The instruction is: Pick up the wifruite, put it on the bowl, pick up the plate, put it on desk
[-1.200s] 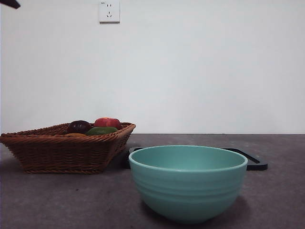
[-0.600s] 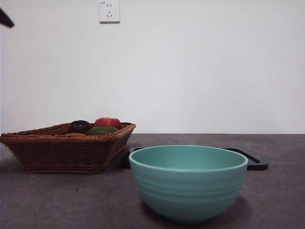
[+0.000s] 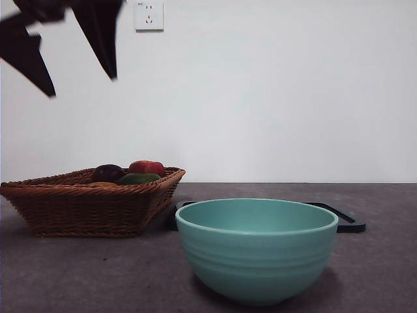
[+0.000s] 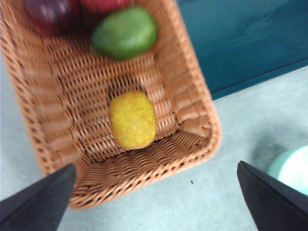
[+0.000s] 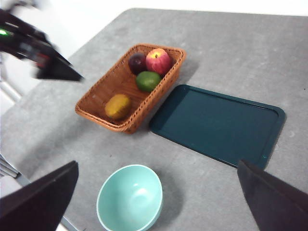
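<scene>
The wifruite [image 4: 132,120] lies alone on the woven floor of the wicker basket [image 4: 192,103], near 1 short end wall, apart from the green fruit [image 4: 125,32], the dark purple fruit [image 4: 50,12] and the red fruit [image 5: 158,60], which crowd the basket's other end. The left claw [image 4: 154,202] hangs above that end of the basket with its 2 jaws spread wide and nothing between them; in the front view it shows as dark blurred shapes high over the basket. The right claw [image 5: 154,202] waits high over the tabletop [image 5: 231,43], jaws likewise wide apart and empty. The bowl [image 5: 129,197] stands empty near the tabletop's front edge, well apart from the basket, and the dark tray [image 5: 219,122] lies flat just beside the basket's long side. No part of the task is done yet. The wifruite looks small, light and firm, with a dull, faintly rough skin that should give the jaws fair friction, though too hard a squeeze could bruise it. It is best taken across its narrow middle, with the jaws straddling its short axis. There is open weave on both long sides, but the near end wall leaves less room, so the jaws should come down clear of the rim.
</scene>
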